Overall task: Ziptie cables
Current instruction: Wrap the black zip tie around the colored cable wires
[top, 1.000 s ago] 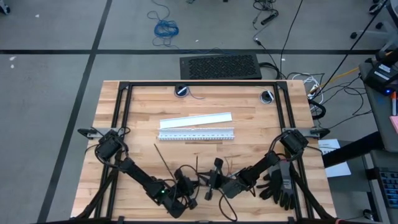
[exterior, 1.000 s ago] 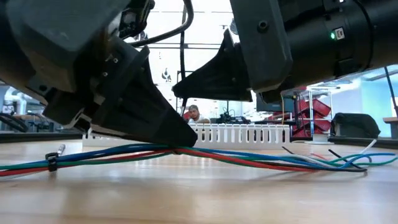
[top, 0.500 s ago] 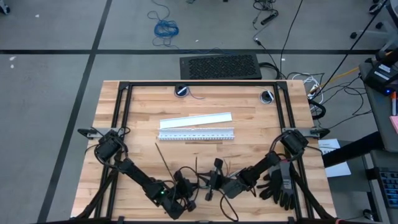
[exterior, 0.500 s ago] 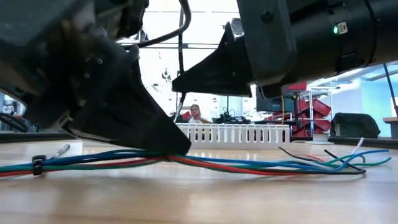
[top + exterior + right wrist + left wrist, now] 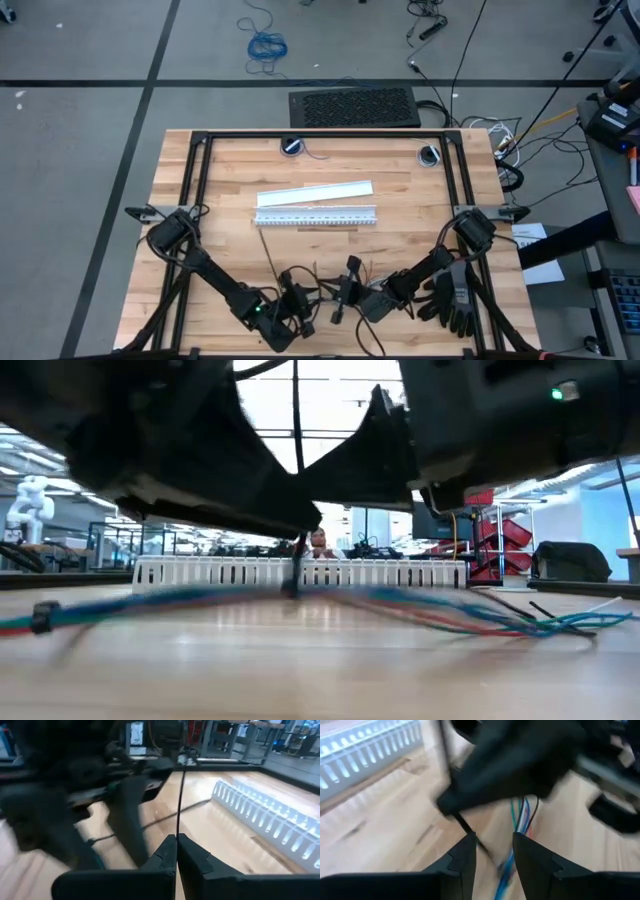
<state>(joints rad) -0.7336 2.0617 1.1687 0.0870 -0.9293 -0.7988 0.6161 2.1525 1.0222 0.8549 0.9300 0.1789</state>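
Both arms are bunched at the near edge of the wooden table, on the near side of the white slotted strip. The left gripper has its fingers a little apart, with the blue, green and red cables showing through the gap; it does not seem to grip them. The right gripper has its fingers pressed together on a thin black ziptie that stands straight up from the tips. From table height the cables lie along the wood in front of the slotted strip, a small black band around one end. A black glove lies beside the right arm. I can read no writing or labels.
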